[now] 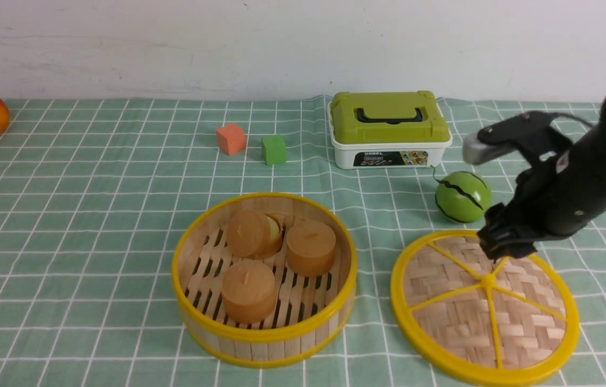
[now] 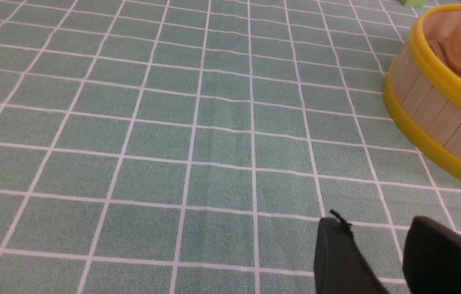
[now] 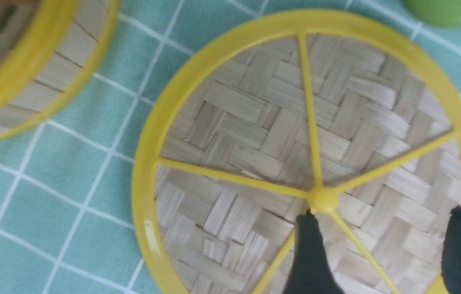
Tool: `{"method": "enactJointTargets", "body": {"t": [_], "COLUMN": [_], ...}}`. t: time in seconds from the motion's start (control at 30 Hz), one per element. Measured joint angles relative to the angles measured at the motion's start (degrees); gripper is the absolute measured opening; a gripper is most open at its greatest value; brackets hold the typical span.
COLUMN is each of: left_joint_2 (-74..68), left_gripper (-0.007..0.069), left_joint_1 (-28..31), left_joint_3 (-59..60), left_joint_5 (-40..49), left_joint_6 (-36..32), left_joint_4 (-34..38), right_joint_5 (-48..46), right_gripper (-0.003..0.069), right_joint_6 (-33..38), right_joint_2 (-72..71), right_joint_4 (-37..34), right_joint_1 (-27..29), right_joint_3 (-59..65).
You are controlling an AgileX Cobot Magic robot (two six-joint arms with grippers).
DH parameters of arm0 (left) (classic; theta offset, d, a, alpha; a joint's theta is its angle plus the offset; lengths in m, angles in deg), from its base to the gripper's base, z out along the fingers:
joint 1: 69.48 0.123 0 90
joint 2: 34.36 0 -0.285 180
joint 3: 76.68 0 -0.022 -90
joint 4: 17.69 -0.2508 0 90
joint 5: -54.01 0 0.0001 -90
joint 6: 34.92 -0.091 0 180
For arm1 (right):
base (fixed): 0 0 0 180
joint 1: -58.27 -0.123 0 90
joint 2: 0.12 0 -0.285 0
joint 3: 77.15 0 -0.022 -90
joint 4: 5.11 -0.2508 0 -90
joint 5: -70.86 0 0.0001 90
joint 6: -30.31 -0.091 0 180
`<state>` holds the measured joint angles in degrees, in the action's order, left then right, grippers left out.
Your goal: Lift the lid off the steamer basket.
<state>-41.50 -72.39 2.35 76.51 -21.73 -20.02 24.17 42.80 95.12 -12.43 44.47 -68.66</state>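
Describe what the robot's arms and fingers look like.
The right arm is a thick, matte black tube with a rounded grey block and a thin dark cable near its wrist. The right fingers are black and tapered. The left fingers are black too, one bearing a small black tab.

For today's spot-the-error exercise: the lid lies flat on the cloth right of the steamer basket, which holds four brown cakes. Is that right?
Wrong count: the steamer basket holds three brown cakes, not four, as the front view shows. The lid does lie flat on the cloth to its right.
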Motion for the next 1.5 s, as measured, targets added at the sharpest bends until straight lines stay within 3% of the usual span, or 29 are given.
{"method": "enactJointTargets", "body": {"t": [0.07,0.1,0.2,0.27,0.37,0.63,0.87,1.5], "left_joint_2": [0.0,0.0,0.0,0.0,0.0,0.0,0.0,0.0], "left_gripper": [0.0239,0.0239,0.0239,0.0239,0.0239,0.0239,0.0239,0.0239], "left_joint_1": [0.0,0.0,0.0,0.0,0.0,0.0,0.0,0.0], "left_joint_3": [0.0,0.0,0.0,0.0,0.0,0.0,0.0,0.0], "left_joint_5": [0.0,0.0,0.0,0.0,0.0,0.0,0.0,0.0], "left_joint_6": [0.0,0.0,0.0,0.0,0.0,0.0,0.0,0.0], "left_joint_4": [0.0,0.0,0.0,0.0,0.0,0.0,0.0,0.0], "right_joint_5": [-1.1,-2.7,-4.3,-6.5,-7.0,-7.0,-0.6,-0.2], "right_gripper": [0.0349,0.0276,0.0186,0.0075,-0.0008,-0.0018,-0.0013,0.0004], "right_joint_6": [0.0,0.0,0.0,0.0,0.0,-0.6,-1.5,-1.5], "right_joint_2": [-3.5,-8.8,-14.3,-20.8,-27.8,-46.9,-58.3,-60.8], "right_joint_4": [0.0,0.0,-0.3,-1.5,-3.3,-5.3,-5.0,-4.9], "right_joint_1": [0.0,0.0,0.0,0.0,0.0,0.0,0.0,0.0], "right_joint_3": [0.0,0.0,0.0,0.1,2.2,14.5,21.9,23.9]}}
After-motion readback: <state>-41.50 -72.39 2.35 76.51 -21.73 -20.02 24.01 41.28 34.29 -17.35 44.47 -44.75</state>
